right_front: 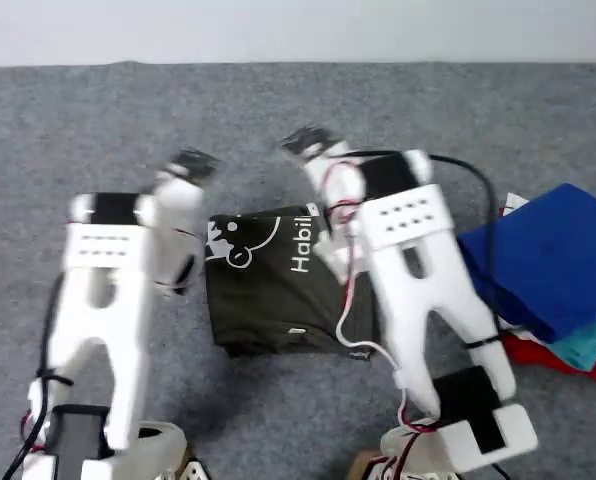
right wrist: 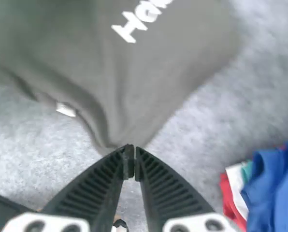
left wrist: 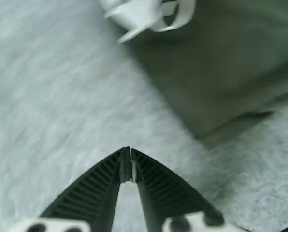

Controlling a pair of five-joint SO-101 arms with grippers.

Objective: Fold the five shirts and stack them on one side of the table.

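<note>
Right gripper (right wrist: pixel 130 155) is shut on nothing, above the folded olive shirt (right_front: pixel 268 285). Left gripper (left wrist: pixel 127 162), closed and empty, hangs at its 10 o'clock. The stack (right_front: pixel 553 265) sits at 3 o'clock: slide the shirt there low and slowly, keeping folds flat.

Left hand (left wrist: pixel 127 162) and right hand (right wrist: pixel 130 159) side by side (fingertips of each together).
</note>
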